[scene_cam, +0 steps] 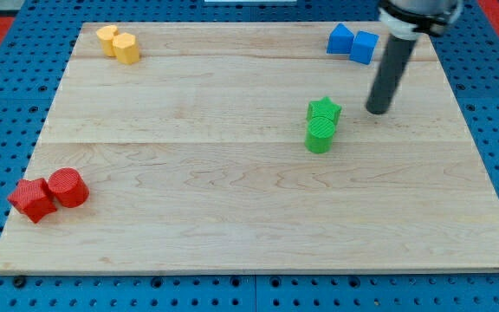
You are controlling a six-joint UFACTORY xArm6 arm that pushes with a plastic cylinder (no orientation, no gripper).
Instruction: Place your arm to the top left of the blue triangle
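Board: pale wooden table top (232,199) made of joined planks, lying on a blue perforated surface (7,113).

Tool: straight dark rod descending from the view's top right; the arm carries no jaws, so nothing opens, closes or holds. The rod's tip (376,112) rests on the wood, touching no block.

Task item: blue triangle-like block (340,39), near the board's top edge toward the view's right; its exact shape is hard to make out. A blue cube-like block (364,47) sits just beside it on the view's right. The tip lies below and to the right of this blue pair, apart from both.

Green star-shaped block (324,110) and green cylinder (320,136): touching, to the left of the tip, near it.

Yellow hexagonal block and yellow heart-like block (106,36) (126,48): touching, top left corner.

Red faceted block (32,199) and red cylinder (68,187): touching, bottom left, well apart from the tip.
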